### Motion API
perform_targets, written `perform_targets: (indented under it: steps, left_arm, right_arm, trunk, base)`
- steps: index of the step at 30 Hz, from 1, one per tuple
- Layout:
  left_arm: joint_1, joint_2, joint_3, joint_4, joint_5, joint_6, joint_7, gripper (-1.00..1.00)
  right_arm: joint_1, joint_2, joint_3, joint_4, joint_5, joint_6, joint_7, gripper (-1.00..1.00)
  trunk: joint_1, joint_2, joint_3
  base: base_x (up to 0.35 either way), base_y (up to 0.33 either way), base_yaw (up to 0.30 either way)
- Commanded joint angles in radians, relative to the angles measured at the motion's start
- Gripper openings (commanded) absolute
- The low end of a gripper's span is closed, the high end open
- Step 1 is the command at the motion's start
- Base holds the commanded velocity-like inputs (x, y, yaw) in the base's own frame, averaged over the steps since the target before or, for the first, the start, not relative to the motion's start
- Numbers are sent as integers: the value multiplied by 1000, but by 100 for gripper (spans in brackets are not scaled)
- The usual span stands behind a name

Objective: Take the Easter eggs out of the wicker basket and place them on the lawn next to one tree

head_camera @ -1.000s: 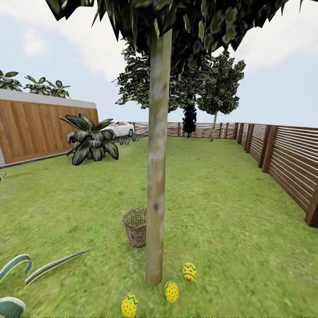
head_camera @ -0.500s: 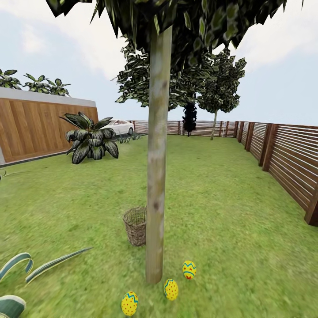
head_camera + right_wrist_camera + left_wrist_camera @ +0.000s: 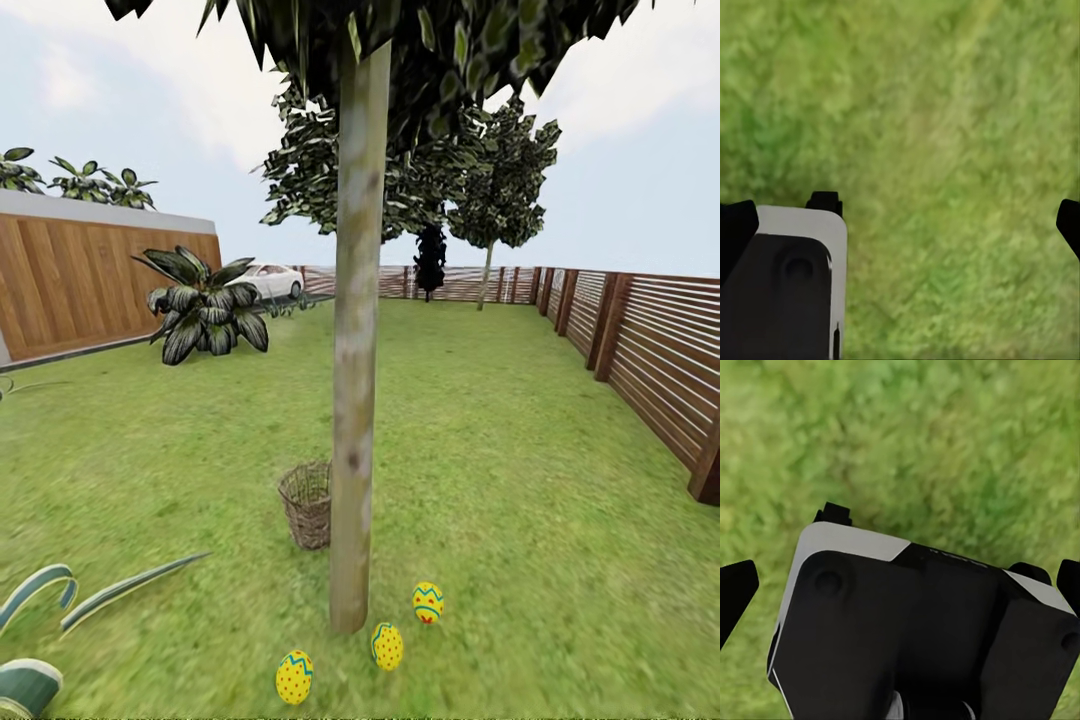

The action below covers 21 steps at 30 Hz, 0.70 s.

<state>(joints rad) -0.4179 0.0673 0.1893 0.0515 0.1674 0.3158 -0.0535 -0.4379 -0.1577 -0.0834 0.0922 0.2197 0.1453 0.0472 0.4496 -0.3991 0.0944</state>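
Lying on the lawn (image 3: 520,480) beside the tree (image 3: 355,400) are three Easter eggs (image 3: 386,645), the wicker basket (image 3: 307,505) behind its trunk. Both the left gripper (image 3: 900,577) and right gripper (image 3: 900,217) spread wide over grass, holding nothing.

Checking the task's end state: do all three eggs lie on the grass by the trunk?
Yes: three Easter eggs lie on the lawn beside the tree.

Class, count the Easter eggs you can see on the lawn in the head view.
3. One egg lies just right of the tree base, one nearer the camera, one nearest, leftward. The basket interior is partly hidden.
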Motion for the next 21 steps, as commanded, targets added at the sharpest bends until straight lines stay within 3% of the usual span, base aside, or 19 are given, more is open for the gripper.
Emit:
perform_targets:
  steps: [1, 10, 21]
  left_arm:
    - [-1, 0, -1, 2, 11, 2, -2, 100]
    - [6, -2, -2, 6, 10, 10, -2, 100]
    - [117, 1, -2, 7, 11, 3, -2, 100]
  right_arm:
    - [-1, -1, -8, 1, 10, 2, 2, 100]
    - [24, 2, -7, 1, 10, 0, -1, 100]
    - [95, 10, -7, 1, 10, -23, -2, 100]
  trunk:
    - [0, -1, -2]
    - [0, -1, -5]
    - [0, -1, -5]
  base:
    - [0, 0, 0]
    - [0, 0, 0]
    - [0, 0, 0]
